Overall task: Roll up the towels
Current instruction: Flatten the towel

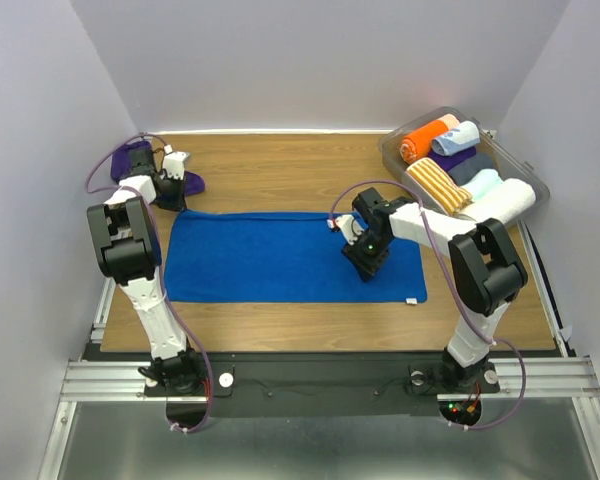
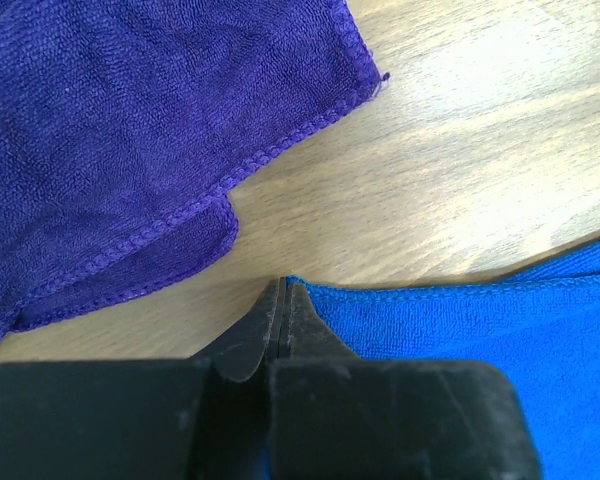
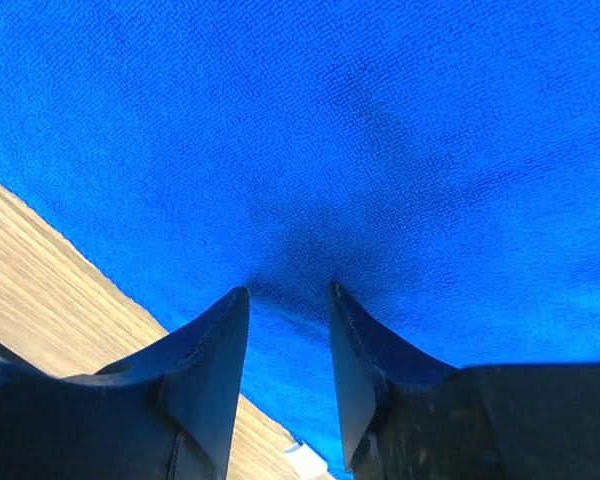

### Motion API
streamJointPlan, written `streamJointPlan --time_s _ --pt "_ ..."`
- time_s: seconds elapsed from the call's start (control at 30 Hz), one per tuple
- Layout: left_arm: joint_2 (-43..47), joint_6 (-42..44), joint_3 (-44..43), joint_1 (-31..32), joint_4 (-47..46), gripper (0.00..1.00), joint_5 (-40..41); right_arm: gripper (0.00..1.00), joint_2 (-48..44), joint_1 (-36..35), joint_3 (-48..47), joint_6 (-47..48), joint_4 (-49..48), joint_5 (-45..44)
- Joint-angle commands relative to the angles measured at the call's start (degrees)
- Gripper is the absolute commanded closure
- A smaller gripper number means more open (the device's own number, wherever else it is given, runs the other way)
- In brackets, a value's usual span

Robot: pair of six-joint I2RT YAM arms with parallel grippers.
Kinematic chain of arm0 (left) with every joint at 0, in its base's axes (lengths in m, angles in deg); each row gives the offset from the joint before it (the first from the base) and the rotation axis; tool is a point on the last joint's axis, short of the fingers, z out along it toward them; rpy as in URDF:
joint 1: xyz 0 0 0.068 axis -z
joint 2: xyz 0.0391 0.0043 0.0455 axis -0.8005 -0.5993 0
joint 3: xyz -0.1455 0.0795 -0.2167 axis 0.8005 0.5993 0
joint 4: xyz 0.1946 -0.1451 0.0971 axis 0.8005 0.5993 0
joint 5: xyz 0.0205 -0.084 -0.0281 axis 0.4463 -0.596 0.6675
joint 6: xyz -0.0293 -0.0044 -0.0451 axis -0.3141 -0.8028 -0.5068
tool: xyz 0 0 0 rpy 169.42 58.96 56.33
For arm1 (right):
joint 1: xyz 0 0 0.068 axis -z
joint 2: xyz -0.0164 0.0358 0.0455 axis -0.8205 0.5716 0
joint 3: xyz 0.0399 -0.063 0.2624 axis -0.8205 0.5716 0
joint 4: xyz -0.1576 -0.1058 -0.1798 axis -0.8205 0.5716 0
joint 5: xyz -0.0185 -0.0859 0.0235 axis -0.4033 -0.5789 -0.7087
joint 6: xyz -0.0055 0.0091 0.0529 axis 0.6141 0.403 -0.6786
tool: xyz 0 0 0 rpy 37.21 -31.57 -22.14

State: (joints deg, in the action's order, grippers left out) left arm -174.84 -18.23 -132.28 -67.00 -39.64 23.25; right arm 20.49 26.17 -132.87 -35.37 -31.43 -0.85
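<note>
Royal blue towel (image 1: 270, 260), dark purple towel (image 2: 130, 140)

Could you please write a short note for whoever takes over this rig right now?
Left gripper: shut, tips at the far left corner of the blue towel; whether it pinches the cloth cannot be told.
Right gripper: partly open, tips down on the blue towel near its right end.
The blue towel lies flat across the middle of the table. The purple towel lies crumpled at the far left corner.
Done: several towels rolled, in the bin.
Left to do: roll both towels.
</note>
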Motion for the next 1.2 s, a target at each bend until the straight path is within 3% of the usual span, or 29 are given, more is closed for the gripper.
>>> streamJointPlan --time_s 0.0,0.27,0.5,0.53,0.57,0.63,0.8,0.93,0.97,1.0,1.03,1.17 --pt "4.89 -1.31 1.18 -0.41 -3.82 1.00 0.74 0.57 1.53 -0.38 2.72 1.43 2.49 -1.40" --pt "7.79 -3.69 1.18 -2.17 -8.40 1.00 2.32 0.57 2.06 -0.65 4.57 3.54 4.69 -1.23" --pt "5.78 -3.34 -0.40 -2.61 -5.07 1.00 2.23 0.56 1.97 -0.74 5.98 4.16 5.04 0.00" --pt "5.34 -3.60 -1.18 -2.52 -4.45 0.82 3.11 0.56 1.97 -0.74 5.80 4.07 5.04 -0.26" --pt "4.90 -4.38 -1.71 -2.52 -3.92 0.77 4.16 0.55 1.97 -0.74 5.54 3.99 5.04 -0.44" --pt "4.98 -5.01 -1.98 -3.22 -3.48 0.69 4.61 0.53 1.53 -0.74 4.32 3.20 5.04 -0.88" --pt "12.70 -3.26 1.09 -4.81 -2.53 0.61 0.66 0.51 -2.94 -0.65 -0.60 0.91 6.61 0.61" --pt "19.64 7.00 3.37 -5.34 8.09 0.61 -5.31 0.51 -7.34 -0.74 -4.13 -0.32 9.60 0.63" --pt "21.92 13.91 4.07 -5.25 14.30 0.61 -5.93 0.51 -8.13 -0.74 -3.78 -0.23 10.31 -0.17" --pt "22.90 16.93 5.13 -5.25 14.36 0.62 -6.03 0.51 -9.10 -0.74 -3.78 0.20 10.84 -1.30" --pt "23.87 20.53 7.75 -5.33 19.58 0.63 -5.07 0.52 -10.76 -0.74 -2.04 1.51 11.80 -4.01" --pt "30.09 31.79 17.77 -5.33 25.17 0.66 0.56 0.53 -13.85 -0.65 3.77 4.33 14.18 -9.05"
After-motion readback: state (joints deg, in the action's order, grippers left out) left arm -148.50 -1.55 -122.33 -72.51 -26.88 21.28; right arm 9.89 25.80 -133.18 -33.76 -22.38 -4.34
